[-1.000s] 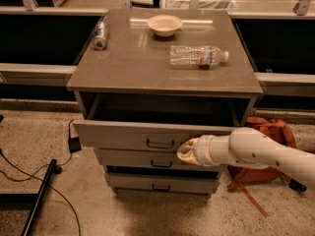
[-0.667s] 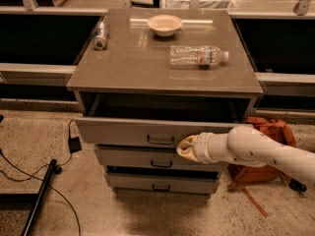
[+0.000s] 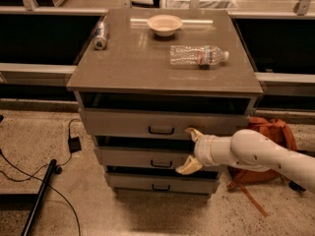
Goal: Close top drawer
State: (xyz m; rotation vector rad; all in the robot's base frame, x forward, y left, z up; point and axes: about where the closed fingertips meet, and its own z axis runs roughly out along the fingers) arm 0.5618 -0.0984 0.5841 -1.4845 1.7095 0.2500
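Observation:
The top drawer (image 3: 123, 122) is the highest of three in the grey-brown cabinet (image 3: 162, 68). It stands out only a little, with a dark gap showing under the cabinet top. Its small dark handle (image 3: 161, 130) is at mid-front. My gripper (image 3: 191, 149) is at the end of the white arm that comes in from the right, just right of the handle. It is open, with the upper fingertip (image 3: 193, 132) against the top drawer's front and the lower finger down by the middle drawer (image 3: 133, 157).
On the cabinet top are a pale bowl (image 3: 164, 23), a plastic bottle (image 3: 197, 55) lying on its side and a can (image 3: 100, 35). An orange backpack (image 3: 270, 132) sits on the floor at right. Cables (image 3: 29, 168) and a black pole (image 3: 42, 193) lie at left.
The top drawer has slid further into the cabinet. My gripper has opened, staying against the drawer front right of the handle.

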